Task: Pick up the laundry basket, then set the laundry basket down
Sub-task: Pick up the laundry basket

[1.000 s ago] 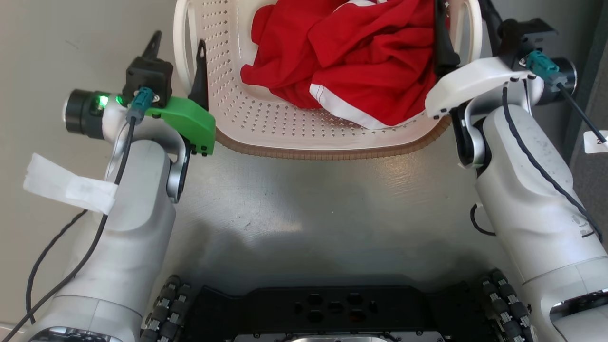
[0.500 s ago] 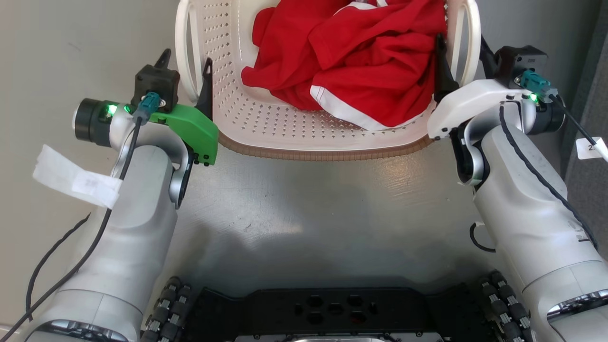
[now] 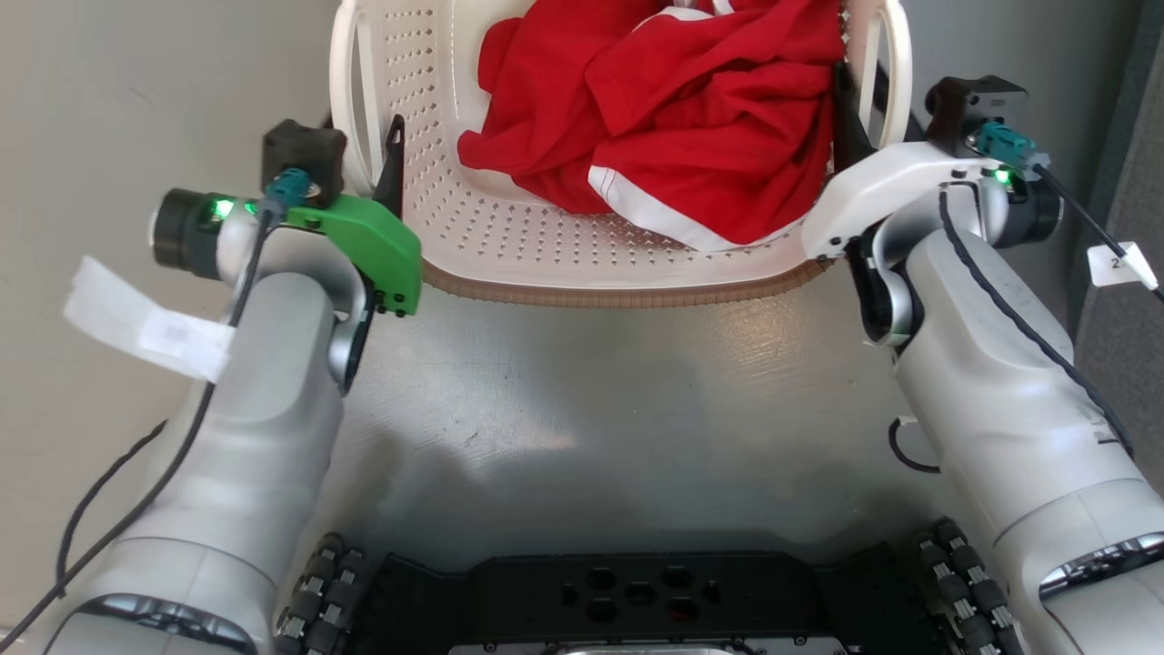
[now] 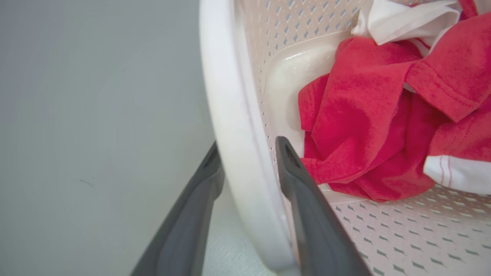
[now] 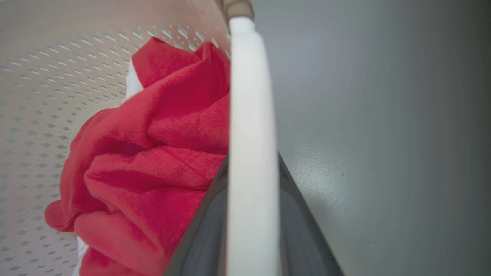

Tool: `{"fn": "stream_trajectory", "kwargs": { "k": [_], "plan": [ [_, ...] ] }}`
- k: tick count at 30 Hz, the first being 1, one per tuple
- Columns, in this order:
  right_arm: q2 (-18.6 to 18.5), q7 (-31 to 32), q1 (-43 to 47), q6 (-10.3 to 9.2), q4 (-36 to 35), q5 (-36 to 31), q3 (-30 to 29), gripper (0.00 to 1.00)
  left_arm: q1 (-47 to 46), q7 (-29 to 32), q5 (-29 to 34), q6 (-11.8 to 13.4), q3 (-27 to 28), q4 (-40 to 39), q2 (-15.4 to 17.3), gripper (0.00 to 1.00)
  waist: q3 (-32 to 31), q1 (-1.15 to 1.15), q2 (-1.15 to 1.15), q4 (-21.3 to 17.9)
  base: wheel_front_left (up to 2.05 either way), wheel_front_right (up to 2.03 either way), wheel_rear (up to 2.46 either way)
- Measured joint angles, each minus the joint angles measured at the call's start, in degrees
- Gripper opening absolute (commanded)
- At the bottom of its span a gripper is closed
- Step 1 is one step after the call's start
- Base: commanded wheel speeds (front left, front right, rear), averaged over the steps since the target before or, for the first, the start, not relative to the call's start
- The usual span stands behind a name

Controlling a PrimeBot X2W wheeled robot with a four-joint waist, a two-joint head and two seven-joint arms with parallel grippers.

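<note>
The laundry basket (image 3: pixel 509 227), cream-white and perforated with a brown woven-look rim, stands on the grey floor at the top of the head view, holding a red-and-white garment (image 3: pixel 691 109). My left gripper (image 3: pixel 364 136) straddles the basket's left white handle (image 4: pixel 230 115), one dark finger outside and one inside the wall, both close to it. My right gripper (image 3: pixel 878 91) is closing on the right handle (image 5: pixel 249 96), which runs straight between its two fingers. The garment (image 4: pixel 364 126) lies just inside the left fingers, and bunches against the right handle (image 5: pixel 153 153).
Bare grey floor (image 3: pixel 591 391) lies between the basket and my black base (image 3: pixel 637 591) with its roller wheels. A dark panel (image 3: pixel 1132 136) stands at the far right. A numbered white tag (image 3: pixel 1117 264) hangs on the right arm's cable.
Both grippers have drawn back along the basket's handles and narrowed. The left fingers, wide apart a second ago, are now closing around the left handle.
</note>
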Motion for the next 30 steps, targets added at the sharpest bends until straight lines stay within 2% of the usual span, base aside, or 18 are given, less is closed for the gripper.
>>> {"fn": "stream_trajectory", "kwargs": {
  "k": [1, 2, 16, 30],
  "plan": [
    [0.09, -0.01, -0.19, 0.01, 0.25, 0.3, 0.36, 0.25, -0.12, 0.0, -0.08, -0.03, -0.32, 0.33, -0.16, 0.0, 0.0, 0.0, 0.0, -0.04, 0.0, 0.0, 0.0],
    [0.25, -0.01, -0.35, 0.01, 0.57, 0.37, 0.64, 0.0, -0.22, 0.0, -0.09, -0.07, -0.76, 0.49, -0.43, 0.0, 0.0, 0.0, 0.0, -0.07, 0.0, 0.0, 0.0],
    [0.98, -0.24, -2.21, 0.02, 5.39, 2.0, 1.83, 0.0, -0.64, 0.09, -3.77, 0.14, -3.7, 1.64, -0.87, 0.0, -1.21, 0.0, 0.0, -0.38, 0.0, 0.0, 0.0],
    [1.35, -0.23, -2.14, 0.02, 8.93, 4.53, 4.28, 0.0, 0.33, 0.15, -7.06, 1.3, -5.22, 3.75, -1.01, 0.0, -7.08, 0.0, 0.0, -0.89, 0.0, 0.0, 0.0]
  ]
}}
